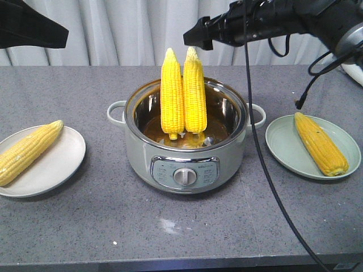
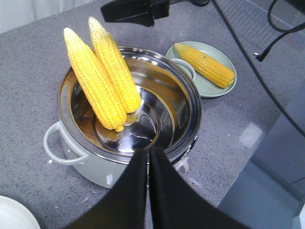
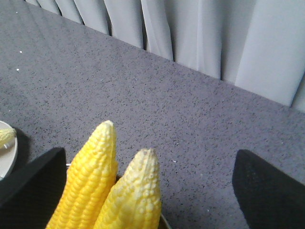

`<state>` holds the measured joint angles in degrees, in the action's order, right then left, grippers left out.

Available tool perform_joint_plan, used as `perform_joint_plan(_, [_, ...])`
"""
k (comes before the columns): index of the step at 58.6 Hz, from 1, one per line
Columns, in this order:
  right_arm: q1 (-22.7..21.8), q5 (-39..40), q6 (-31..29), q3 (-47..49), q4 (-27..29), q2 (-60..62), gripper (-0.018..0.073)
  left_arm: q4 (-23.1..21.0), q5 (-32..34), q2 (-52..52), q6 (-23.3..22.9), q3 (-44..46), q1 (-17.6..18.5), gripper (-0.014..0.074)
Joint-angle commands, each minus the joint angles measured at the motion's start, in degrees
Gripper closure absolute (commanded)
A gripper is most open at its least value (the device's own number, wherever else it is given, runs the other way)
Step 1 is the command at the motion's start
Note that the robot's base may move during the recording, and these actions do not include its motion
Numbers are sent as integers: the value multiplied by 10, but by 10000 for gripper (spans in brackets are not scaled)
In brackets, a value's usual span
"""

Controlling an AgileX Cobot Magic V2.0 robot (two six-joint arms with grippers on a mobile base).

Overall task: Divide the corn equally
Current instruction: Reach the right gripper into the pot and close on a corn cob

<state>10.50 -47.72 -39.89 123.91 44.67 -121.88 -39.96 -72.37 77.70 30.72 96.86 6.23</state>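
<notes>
Two corn cobs (image 1: pixel 172 96) (image 1: pixel 194 93) stand upright side by side in the steel pot (image 1: pixel 187 170), tips above its rim. Another corn cob (image 1: pixel 28 150) lies on the white plate (image 1: pixel 57 164) at left, and one more (image 1: pixel 320 143) on the green plate (image 1: pixel 283 147) at right. My right gripper (image 1: pixel 191 35) hovers over the pot, open wide. In the right wrist view both cob tips (image 3: pixel 93 167) (image 3: pixel 138 191) sit between its fingers (image 3: pixel 33 176) without touching. My left gripper (image 2: pixel 148 153) is shut and empty, held high to the left of the pot.
The pot has pale handles (image 1: pixel 116 110) on both sides and a control dial (image 1: pixel 184 176) in front. A black cable (image 1: pixel 266 175) hangs from the right arm across the counter between the pot and the green plate. Curtains (image 3: pixel 190 33) close off the back edge.
</notes>
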Motion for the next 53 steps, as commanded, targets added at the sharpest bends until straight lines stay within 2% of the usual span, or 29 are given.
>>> perform_joint_plan(1, [0, 29, 1, 21, 33, 21, -104, -30, 13, -14, 0, 14, 0, 604])
perform_joint_plan(17, [0, 35, 2, 21, 53, -14, -83, -30, 13, -14, 0, 14, 0, 604])
perform_joint_plan(22, [0, 29, 1, 21, 52, -18, -44, -30, 13, -14, 0, 14, 0, 604])
perform_joint_plan(30, [0, 15, 4, 21, 51, -18, 97, -30, 13, -14, 0, 14, 0, 604])
perform_joint_plan(47, [0, 16, -4, 21, 50, -18, 568, -30, 13, -14, 0, 14, 0, 604])
perform_joint_plan(53, [0, 16, -6, 21, 50, -16, 570, -30, 13, -14, 0, 14, 0, 604])
